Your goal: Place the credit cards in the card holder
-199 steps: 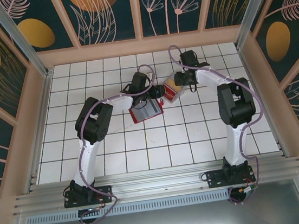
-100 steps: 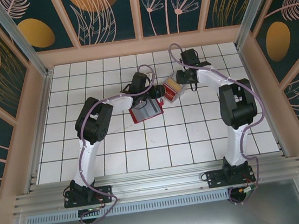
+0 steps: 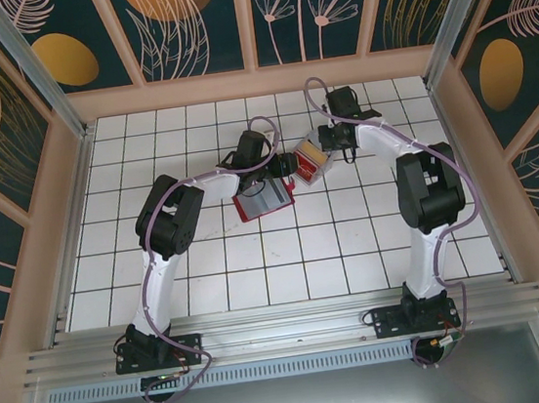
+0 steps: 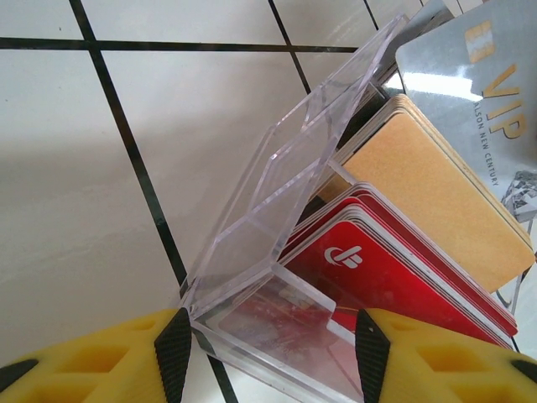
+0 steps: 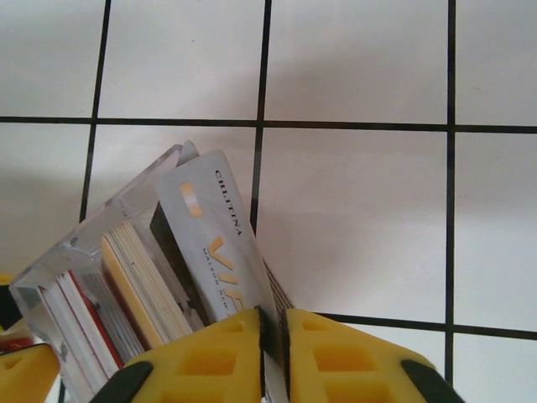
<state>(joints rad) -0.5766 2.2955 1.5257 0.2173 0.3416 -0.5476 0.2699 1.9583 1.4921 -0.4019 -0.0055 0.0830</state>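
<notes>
The left white-and-black robot arm is raised from its base, bent sharply at the elbow, and its forearm is stretched away and to the right. The left gripper, with yellow fingers and black pads, is held partly apart, one pad set against each side of the near end of a clear plastic box. The right white-and-black arm is likewise raised, folded at the elbow and turned back to the left. The right gripper is pinched together, its yellow fingers closed on the lower edge of a silver-grey plastic card with gold lettering. The two grippers are brought close together, facing each other.
</notes>
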